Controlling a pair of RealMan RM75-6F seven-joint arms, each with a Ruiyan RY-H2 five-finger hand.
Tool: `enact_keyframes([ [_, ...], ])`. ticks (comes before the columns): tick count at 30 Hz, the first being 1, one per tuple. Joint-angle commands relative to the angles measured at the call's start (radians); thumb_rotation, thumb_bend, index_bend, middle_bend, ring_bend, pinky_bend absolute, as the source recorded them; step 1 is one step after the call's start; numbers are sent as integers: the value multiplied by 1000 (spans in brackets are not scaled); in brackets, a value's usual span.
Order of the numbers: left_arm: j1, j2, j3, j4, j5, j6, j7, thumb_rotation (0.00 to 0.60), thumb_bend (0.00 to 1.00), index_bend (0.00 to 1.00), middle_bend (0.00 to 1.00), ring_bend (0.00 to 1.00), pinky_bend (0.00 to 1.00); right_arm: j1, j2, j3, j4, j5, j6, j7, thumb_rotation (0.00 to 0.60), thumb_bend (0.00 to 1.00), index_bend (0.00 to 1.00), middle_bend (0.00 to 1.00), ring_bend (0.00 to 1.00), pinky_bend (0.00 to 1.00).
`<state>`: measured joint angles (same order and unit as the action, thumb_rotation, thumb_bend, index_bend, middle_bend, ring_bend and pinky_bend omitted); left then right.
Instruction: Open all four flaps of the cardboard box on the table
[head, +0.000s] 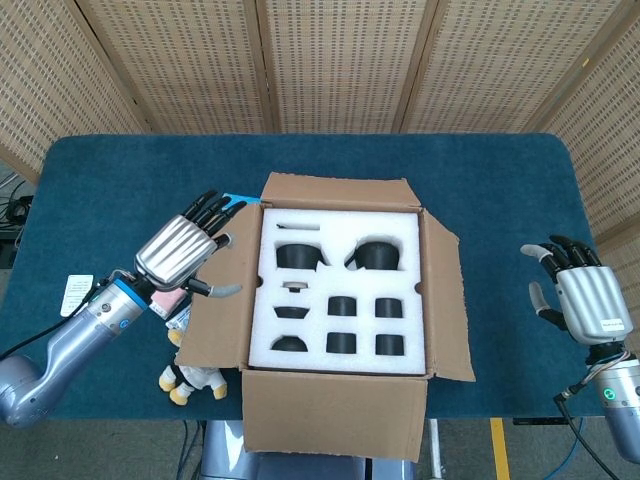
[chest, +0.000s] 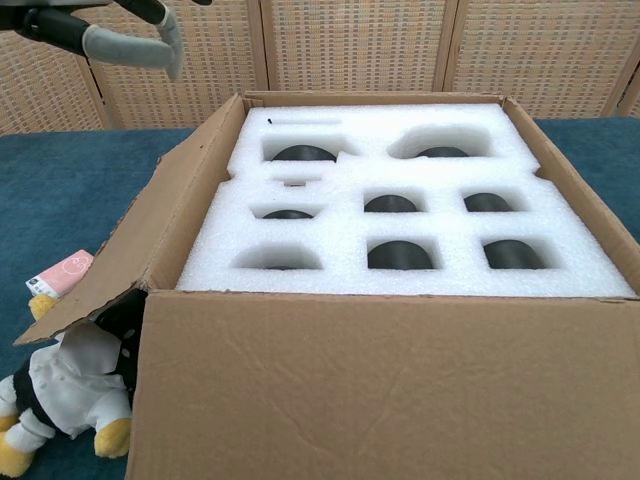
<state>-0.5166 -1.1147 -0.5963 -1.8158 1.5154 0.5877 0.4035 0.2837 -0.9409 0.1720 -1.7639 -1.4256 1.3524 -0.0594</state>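
The cardboard box sits mid-counter with all four flaps folded outward, so the job looks essentially done. The near flap hangs down over the counter edge, baring one white foam insert with about nine dark cutouts, though shadow makes the count uncertain. A plush toy lies at the box's near-left corner, half under the left flap. Above that flap hovers the left robot hand, fingers spread, holding nothing. The right robot hand waits well apart, likewise splayed and empty.
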Motion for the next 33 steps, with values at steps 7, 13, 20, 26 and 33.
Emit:
enact_keyframes([
  [7, -11, -18, 121, 77, 20, 205, -243, 1, 147, 394, 0, 0, 0, -3, -8, -3, 4, 16, -7, 1, 600, 539, 249, 306, 156, 192],
  [13, 6, 10, 156, 68, -6, 272, -305, 1, 145, 388, 0, 0, 0, -1, -11, -6, 3, 25, -17, -5, 600, 533, 226, 289, 140, 192],
  [20, 48, 46, 208, 68, 7, 384, -329, 1, 144, 387, 0, 0, 0, 6, -18, -8, -1, 45, -42, -13, 600, 529, 194, 267, 122, 192],
  [26, 82, 79, 258, 57, 22, 451, -345, 1, 144, 387, 0, 0, 0, 9, -22, -10, -7, 68, -59, -25, 600, 533, 157, 243, 103, 189],
  [33, 133, 126, 334, 37, 59, 525, -327, 1, 146, 386, 0, 0, 0, 12, -19, -15, -25, 93, -81, -48, 600, 525, 129, 219, 79, 176],
])
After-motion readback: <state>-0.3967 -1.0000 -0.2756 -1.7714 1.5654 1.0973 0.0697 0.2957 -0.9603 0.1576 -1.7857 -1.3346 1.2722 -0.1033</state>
